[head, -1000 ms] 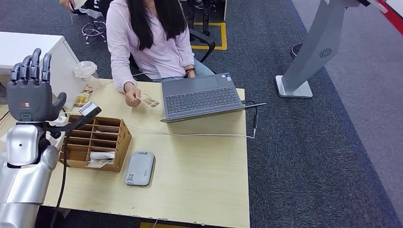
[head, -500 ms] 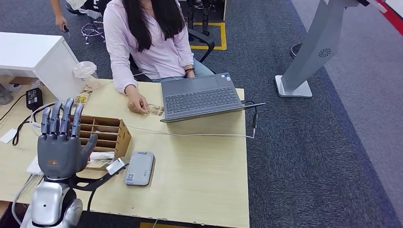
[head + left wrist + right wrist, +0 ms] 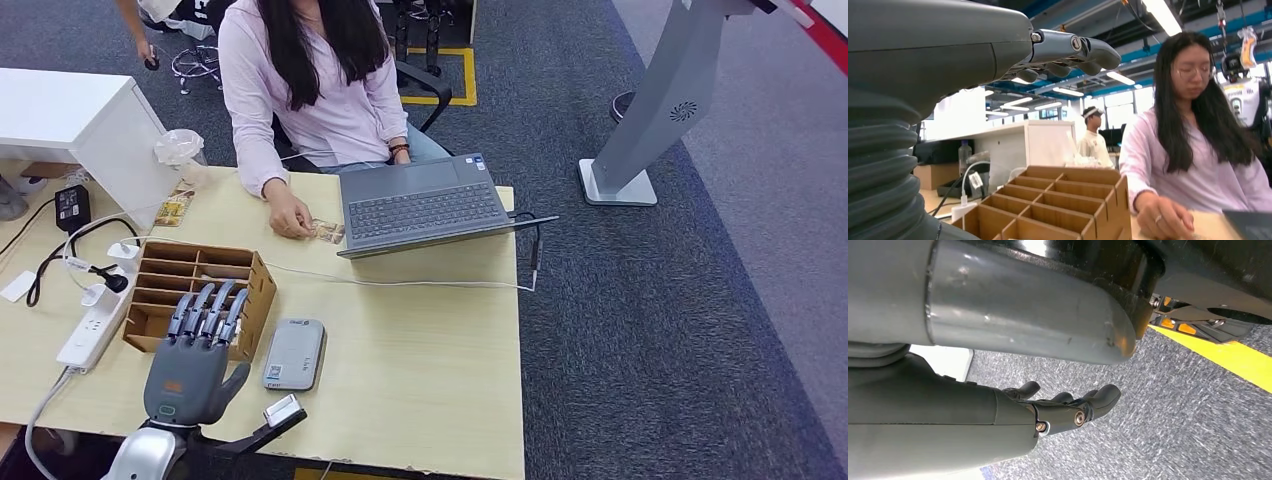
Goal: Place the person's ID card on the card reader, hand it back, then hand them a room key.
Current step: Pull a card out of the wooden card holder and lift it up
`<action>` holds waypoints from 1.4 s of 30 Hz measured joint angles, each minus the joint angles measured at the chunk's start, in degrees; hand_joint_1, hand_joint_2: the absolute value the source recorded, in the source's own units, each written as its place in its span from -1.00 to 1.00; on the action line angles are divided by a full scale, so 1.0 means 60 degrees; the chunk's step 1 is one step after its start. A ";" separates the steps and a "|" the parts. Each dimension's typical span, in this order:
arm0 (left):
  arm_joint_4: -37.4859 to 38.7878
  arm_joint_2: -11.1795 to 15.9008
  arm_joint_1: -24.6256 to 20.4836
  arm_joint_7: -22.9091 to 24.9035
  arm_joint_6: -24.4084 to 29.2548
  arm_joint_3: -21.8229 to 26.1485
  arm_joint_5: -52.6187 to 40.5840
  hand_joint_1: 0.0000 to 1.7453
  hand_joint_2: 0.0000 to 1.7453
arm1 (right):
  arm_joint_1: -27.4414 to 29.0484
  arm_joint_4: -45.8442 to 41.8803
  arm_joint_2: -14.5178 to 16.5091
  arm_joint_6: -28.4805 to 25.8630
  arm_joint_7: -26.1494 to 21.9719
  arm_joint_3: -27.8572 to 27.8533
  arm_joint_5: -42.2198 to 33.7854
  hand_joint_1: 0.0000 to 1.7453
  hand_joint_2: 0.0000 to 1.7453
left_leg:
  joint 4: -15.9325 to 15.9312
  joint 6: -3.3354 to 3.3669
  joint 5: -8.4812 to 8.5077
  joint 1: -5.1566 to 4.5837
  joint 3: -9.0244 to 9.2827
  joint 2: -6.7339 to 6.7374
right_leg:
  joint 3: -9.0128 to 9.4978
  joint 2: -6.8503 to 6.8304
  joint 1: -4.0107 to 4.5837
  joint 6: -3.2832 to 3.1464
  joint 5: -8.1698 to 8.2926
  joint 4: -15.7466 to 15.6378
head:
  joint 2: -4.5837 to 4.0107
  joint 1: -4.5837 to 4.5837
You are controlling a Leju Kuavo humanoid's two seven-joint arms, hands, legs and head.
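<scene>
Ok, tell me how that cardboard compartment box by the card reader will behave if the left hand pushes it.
The cardboard box is probably light: thin slotted dividers, most compartments looking empty, so a nudge from the left hand would likely slide it on the smooth table. It is low and wide, so tipping seems unlikely. The thin walls may flex or dent under the fingers.
</scene>
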 joint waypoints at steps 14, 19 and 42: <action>0.0154 0.0115 0.0042 0.0187 -0.0168 -0.0087 0.0008 -1.00 1.00 | -0.0001 0.0000 0.0000 0.0006 0.0079 -0.0012 -0.0024 -1.00 -1.00 | 0.0000 0.0000 0.0000 0.0000 -0.0001 -0.0001 | 0.0000 -0.0001 0.0000 0.0000 0.0000 0.0000 | 0.0000 0.0000; 0.0154 0.0095 0.0027 0.0453 -0.0095 -0.0087 0.0020 -1.00 1.00 | -0.0001 0.0000 0.0000 0.0031 0.0094 -0.0012 -0.0014 -1.00 -1.00 | 0.0000 0.0000 0.0000 0.0001 0.0000 -0.0001 | 0.0000 0.0000 0.0000 0.0000 0.0000 0.0000 | 0.0000 0.0000; 0.0590 -0.0220 -0.0183 0.1315 -0.0474 0.0568 0.0008 -1.00 1.00 | -0.0003 0.0000 0.0000 0.0150 0.0094 0.0059 -0.0029 -1.00 -1.00 | 0.0000 0.0000 0.0000 0.0000 -0.0001 0.0000 | 0.0000 0.0000 0.0000 0.0000 0.0000 -0.0001 | 0.0000 0.0000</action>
